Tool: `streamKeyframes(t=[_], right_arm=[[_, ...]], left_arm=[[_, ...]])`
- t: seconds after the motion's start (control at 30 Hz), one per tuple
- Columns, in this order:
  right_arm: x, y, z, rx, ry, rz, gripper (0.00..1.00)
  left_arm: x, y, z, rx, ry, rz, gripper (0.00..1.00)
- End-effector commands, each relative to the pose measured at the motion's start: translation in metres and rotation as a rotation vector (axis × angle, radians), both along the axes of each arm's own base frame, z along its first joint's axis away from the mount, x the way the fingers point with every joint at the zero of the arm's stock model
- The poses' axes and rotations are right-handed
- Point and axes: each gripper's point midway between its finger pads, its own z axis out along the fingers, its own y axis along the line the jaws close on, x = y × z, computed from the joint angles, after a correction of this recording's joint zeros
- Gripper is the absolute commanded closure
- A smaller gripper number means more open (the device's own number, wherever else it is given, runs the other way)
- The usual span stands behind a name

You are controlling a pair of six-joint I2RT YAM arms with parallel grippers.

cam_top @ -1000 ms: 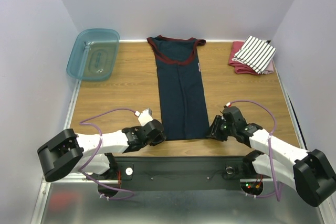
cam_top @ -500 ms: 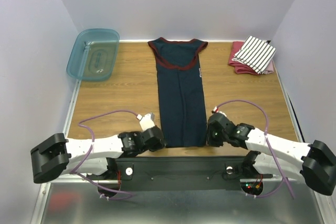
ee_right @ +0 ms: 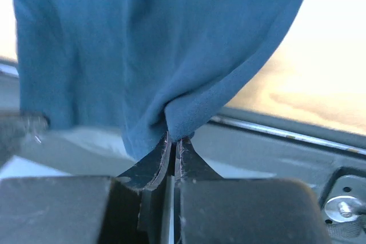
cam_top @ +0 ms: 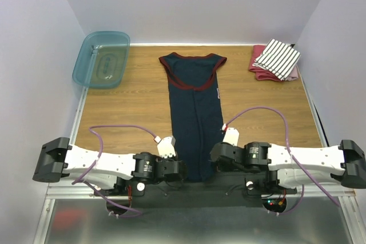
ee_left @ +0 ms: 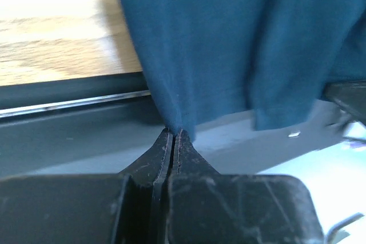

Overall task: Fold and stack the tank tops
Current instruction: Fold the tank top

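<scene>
One striped tank top (cam_top: pixel 278 58) lies folded far right on the bench (cam_top: pixel 131 107); our left fingers (ee_left: pixel 162 151) and right fingers (ee_right: pixel 155 163) each pinch a near hem corner of the navy tank top (cam_top: pixel 195 118), its folding and stacking unfinished.

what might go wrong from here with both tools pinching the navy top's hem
1. The left tool and right tool each pinch only a thin bit of the navy tank top at its hem, so it may slip out when lifted.
2. The hem hangs past the near edge of the table, so it may snag on the black base rail.
</scene>
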Motion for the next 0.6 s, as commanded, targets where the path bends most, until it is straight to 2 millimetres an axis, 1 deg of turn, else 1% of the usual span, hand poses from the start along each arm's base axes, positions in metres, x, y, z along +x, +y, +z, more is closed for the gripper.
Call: streamKeyframes(t=[0.0, 0.07, 0.1, 0.13, 0.17, 0.2, 0.23, 0.3, 0.33, 0.37, 0.4, 0.43, 0.5, 0.53, 0.57], right_arm=[[0.038, -0.015, 0.031, -0.023, -0.189, -0.151, 1.00], [0.044, -0.012, 0.041, -0.023, -0.223, -0.155, 1.00], [0.050, -0.012, 0.043, -0.041, -0.250, -0.161, 1.00], [0.053, -0.007, 0.048, -0.041, -0.263, -0.163, 1.00], [0.058, -0.007, 0.049, -0.056, -0.276, -0.164, 1.00], [0.063, -0.007, 0.051, -0.067, -0.294, -0.173, 1.00], [0.069, -0.007, 0.051, -0.087, -0.304, -0.185, 1.00], [0.079, -0.009, 0.054, -0.119, -0.342, -0.192, 1.00], [0.086, -0.011, 0.055, -0.143, -0.358, -0.196, 1.00], [0.094, -0.010, 0.061, -0.143, -0.386, -0.210, 1.00], [0.100, -0.007, 0.065, -0.134, -0.403, -0.213, 1.00], [0.109, -0.009, 0.068, -0.147, -0.420, -0.214, 1.00], [0.120, -0.005, 0.073, -0.148, -0.451, -0.210, 1.00], [0.130, -0.002, 0.077, -0.140, -0.473, -0.210, 1.00], [0.136, 0.000, 0.077, -0.150, -0.482, -0.210, 1.00]], left_arm=[[0.032, 0.004, 0.038, -0.001, -0.145, 0.121, 1.00], [0.043, 0.004, 0.048, -0.028, -0.182, 0.144, 1.00], [0.055, 0.007, 0.053, -0.048, -0.199, 0.180, 1.00], [0.061, 0.005, 0.057, -0.072, -0.208, 0.190, 1.00], [0.067, 0.006, 0.059, -0.086, -0.216, 0.201, 1.00], [0.080, 0.012, 0.060, -0.080, -0.235, 0.218, 1.00], [0.086, 0.009, 0.064, -0.103, -0.244, 0.225, 1.00], [0.098, 0.012, 0.066, -0.097, -0.275, 0.225, 1.00], [0.109, 0.014, 0.069, -0.108, -0.291, 0.254, 1.00], [0.114, 0.016, 0.068, -0.087, -0.310, 0.243, 1.00], [0.121, 0.013, 0.073, -0.106, -0.328, 0.251, 1.00], [0.132, 0.018, 0.073, -0.097, -0.343, 0.276, 1.00], [0.143, 0.019, 0.072, -0.082, -0.356, 0.290, 1.00], [0.152, 0.021, 0.074, -0.077, -0.380, 0.296, 1.00], [0.158, 0.021, 0.073, -0.064, -0.385, 0.304, 1.00]])
